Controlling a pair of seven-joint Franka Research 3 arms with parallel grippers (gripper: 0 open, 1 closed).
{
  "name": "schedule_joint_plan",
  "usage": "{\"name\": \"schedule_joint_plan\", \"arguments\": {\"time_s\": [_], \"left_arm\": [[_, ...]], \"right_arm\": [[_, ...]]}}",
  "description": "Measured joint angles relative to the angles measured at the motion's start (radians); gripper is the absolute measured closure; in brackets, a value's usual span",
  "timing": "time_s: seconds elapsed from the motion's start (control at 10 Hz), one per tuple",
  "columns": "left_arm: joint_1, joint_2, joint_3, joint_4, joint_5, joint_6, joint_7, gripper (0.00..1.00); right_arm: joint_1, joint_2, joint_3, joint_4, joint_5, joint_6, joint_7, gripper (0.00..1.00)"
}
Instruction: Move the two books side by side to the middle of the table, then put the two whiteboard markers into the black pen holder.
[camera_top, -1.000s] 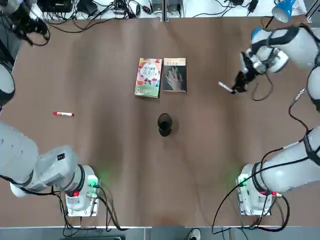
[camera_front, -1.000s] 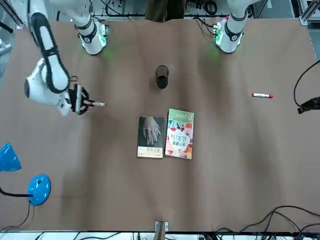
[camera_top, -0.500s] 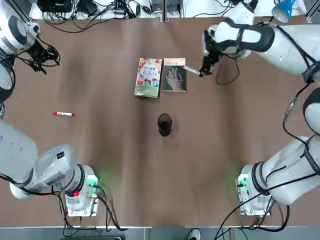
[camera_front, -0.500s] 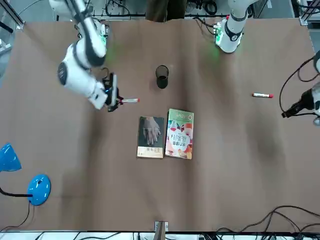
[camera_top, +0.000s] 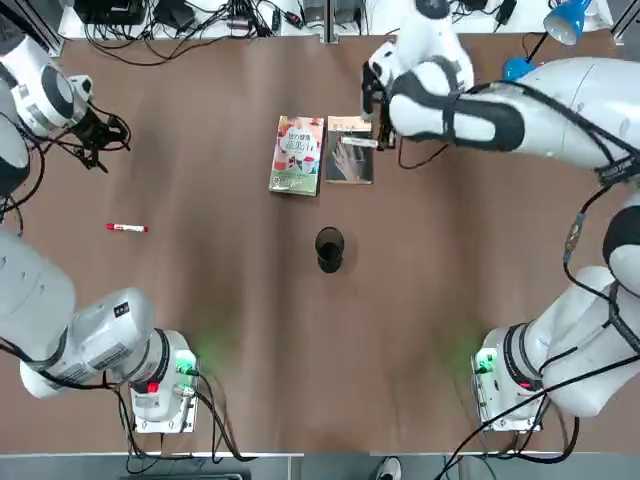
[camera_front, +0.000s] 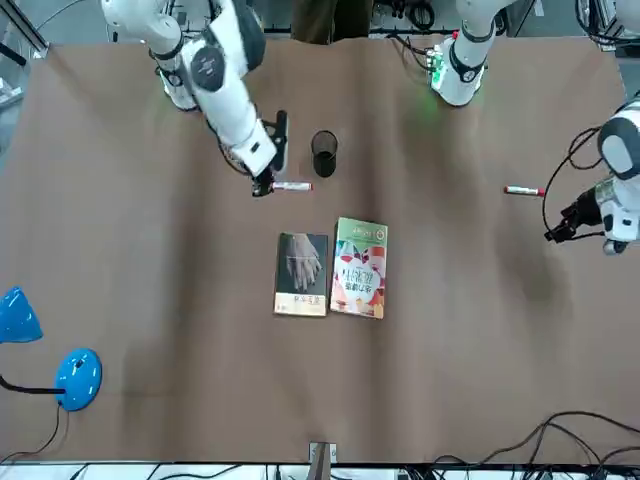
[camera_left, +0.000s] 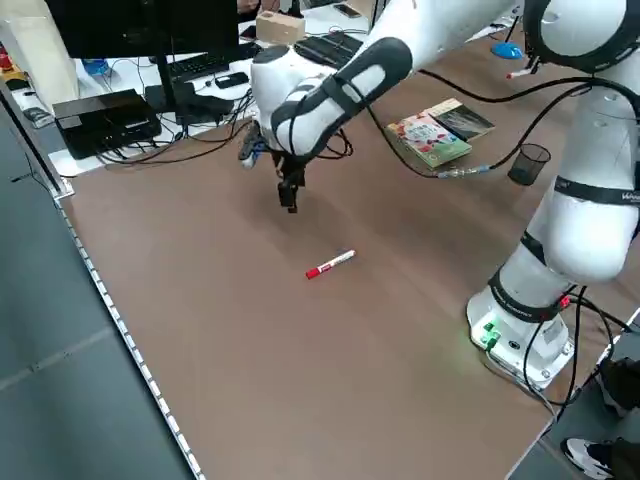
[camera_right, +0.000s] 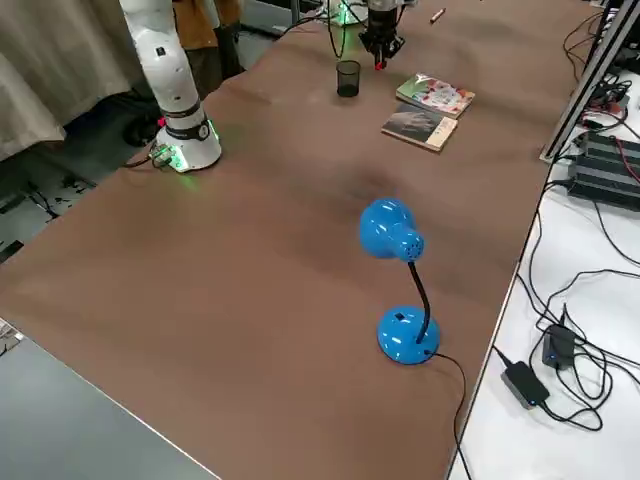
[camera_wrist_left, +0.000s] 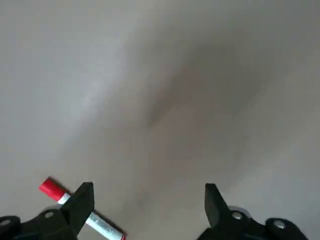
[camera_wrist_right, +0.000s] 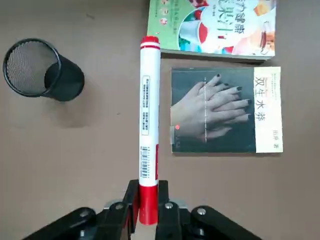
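Note:
The colourful book (camera_top: 296, 155) and the dark grey book (camera_top: 349, 165) lie side by side beyond the black pen holder (camera_top: 329, 249). My right gripper (camera_top: 374, 135) hangs over the table by the grey book's near right corner, shut on one whiteboard marker (camera_top: 357, 142). The right wrist view shows that marker (camera_wrist_right: 149, 115) sticking out level, between the holder (camera_wrist_right: 40, 70) and the grey book (camera_wrist_right: 220, 110). The other marker (camera_top: 127, 228) lies on the table at the left. My left gripper (camera_top: 98, 140) hovers beyond it, open, with the marker (camera_wrist_left: 80, 212) beside one finger (camera_wrist_left: 82, 202).
A blue desk lamp (camera_right: 400, 290) stands at the table's far right corner. Cables and black boxes (camera_left: 110, 115) line the far edge. The two arm bases (camera_top: 160, 385) (camera_top: 510, 385) sit near the front edge.
My right arm has swung left from the table's right side, carrying the marker to the grey book's near right corner. The left gripper has come from the far left corner toward the lying marker.

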Motion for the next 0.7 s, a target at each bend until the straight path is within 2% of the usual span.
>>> {"name": "schedule_joint_plan", "arguments": {"time_s": [0.2,0.4,0.6,0.7], "left_arm": [[0.000,0.000,0.000,-0.069,-0.025,0.093,-0.048,0.02],[-0.001,0.002,-0.002,-0.129,-0.029,0.163,-0.116,0.02],[-0.002,0.010,-0.004,-0.149,-0.030,0.177,-0.165,0.03],[-0.001,0.014,-0.005,-0.154,-0.030,0.185,-0.196,0.04]], "right_arm": [[0.111,0.020,0.002,0.099,-0.154,-0.175,0.188,0.81],[0.230,0.085,0.002,0.215,-0.242,-0.323,0.355,0.81],[0.294,0.169,0.002,0.316,-0.324,-0.424,0.459,0.81],[0.309,0.200,0.001,0.340,-0.374,-0.452,0.472,0.81]]}}
